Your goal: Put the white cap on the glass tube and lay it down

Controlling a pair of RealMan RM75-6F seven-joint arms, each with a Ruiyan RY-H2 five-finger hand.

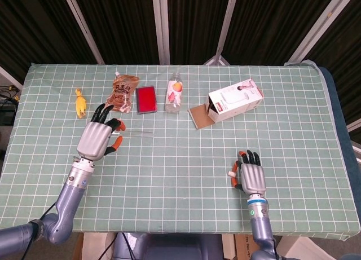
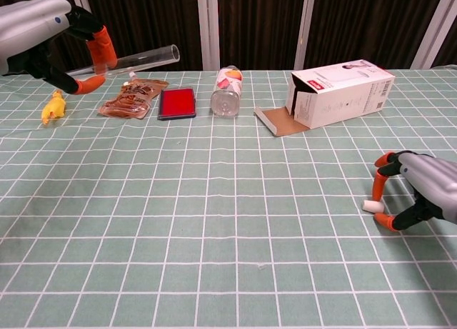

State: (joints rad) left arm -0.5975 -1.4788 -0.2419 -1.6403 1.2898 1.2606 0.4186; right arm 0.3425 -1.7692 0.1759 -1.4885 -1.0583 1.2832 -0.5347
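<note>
My left hand (image 1: 98, 137) (image 2: 43, 36) holds the clear glass tube (image 2: 136, 59) (image 1: 138, 134) by one end, level above the table's left side, its open end pointing right. The small white cap (image 2: 369, 206) (image 1: 230, 173) lies on the green cloth at the near right. My right hand (image 2: 421, 193) (image 1: 252, 178) is low over the cloth beside it. A finger and the thumb close on the cap's right end, pinching it; the cap still touches the table.
Along the far side lie a yellow toy (image 2: 53, 105), a brown snack pouch (image 2: 133, 98), a red case (image 2: 177, 103), a small bottle on its side (image 2: 227, 90) and an open white box (image 2: 339, 92) with its flap down.
</note>
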